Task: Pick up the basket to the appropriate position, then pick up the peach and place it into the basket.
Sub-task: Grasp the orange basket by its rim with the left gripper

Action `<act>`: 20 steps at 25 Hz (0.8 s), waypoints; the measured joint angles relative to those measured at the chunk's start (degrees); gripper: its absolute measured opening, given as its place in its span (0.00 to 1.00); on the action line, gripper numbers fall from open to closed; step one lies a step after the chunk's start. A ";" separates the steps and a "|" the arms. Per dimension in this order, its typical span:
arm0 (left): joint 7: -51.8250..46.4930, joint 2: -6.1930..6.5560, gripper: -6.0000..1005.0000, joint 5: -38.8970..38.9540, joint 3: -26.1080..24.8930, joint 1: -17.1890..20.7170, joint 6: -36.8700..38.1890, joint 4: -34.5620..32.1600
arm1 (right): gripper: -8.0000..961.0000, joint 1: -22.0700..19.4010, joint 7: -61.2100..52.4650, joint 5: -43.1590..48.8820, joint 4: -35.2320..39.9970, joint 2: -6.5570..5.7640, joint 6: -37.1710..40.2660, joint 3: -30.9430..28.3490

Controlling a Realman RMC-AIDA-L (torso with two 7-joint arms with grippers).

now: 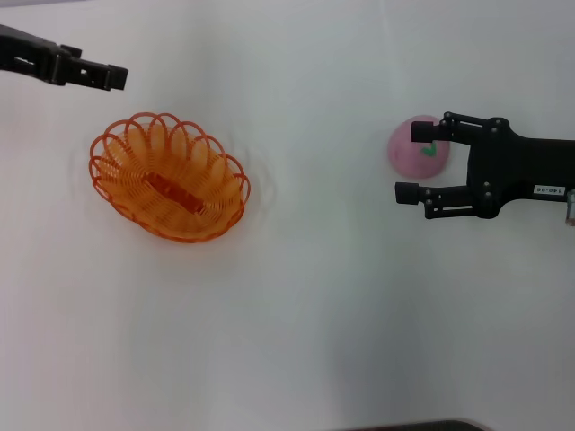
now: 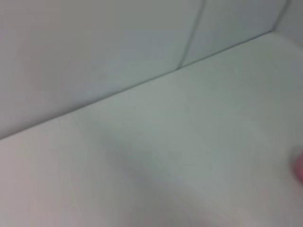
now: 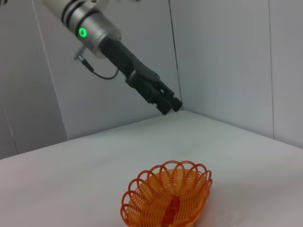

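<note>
An orange basket (image 1: 169,178) rests empty on the white surface (image 1: 314,314), left of centre. Far right, the pink peach (image 1: 416,148) sits below the spread fingers of the right tool (image 1: 415,162), which grips nothing yet. It should centre and lower, then close gently. The left tool (image 1: 115,77) hovers beyond the basket, seemingly closed and empty.

The head view looks steeply down on the table (image 1: 296,341) from above. The right wrist view looks low across it toward the far wall, sharing the basket (image 1: 169,178) (image 3: 166,200) and left gripper (image 1: 115,77) (image 3: 176,107). The left wrist view faces the table's back edge, close.
</note>
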State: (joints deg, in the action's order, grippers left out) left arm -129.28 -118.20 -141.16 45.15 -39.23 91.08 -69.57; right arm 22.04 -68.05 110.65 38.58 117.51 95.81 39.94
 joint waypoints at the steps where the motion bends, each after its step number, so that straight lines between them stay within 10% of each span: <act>1: -1.23 -0.07 0.82 -1.62 0.46 -0.69 -0.53 0.20 | 0.98 0.01 0.00 0.00 0.00 0.00 0.00 0.00; 20: -9.24 -1.04 0.82 -16.14 10.11 -6.23 -13.89 13.50 | 0.98 0.23 0.21 0.00 -0.70 0.09 -1.16 -0.03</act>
State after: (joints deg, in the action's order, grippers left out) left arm -138.51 -119.23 -157.30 55.25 -45.46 77.19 -56.07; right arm 22.27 -67.84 110.65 37.88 117.60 94.65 39.91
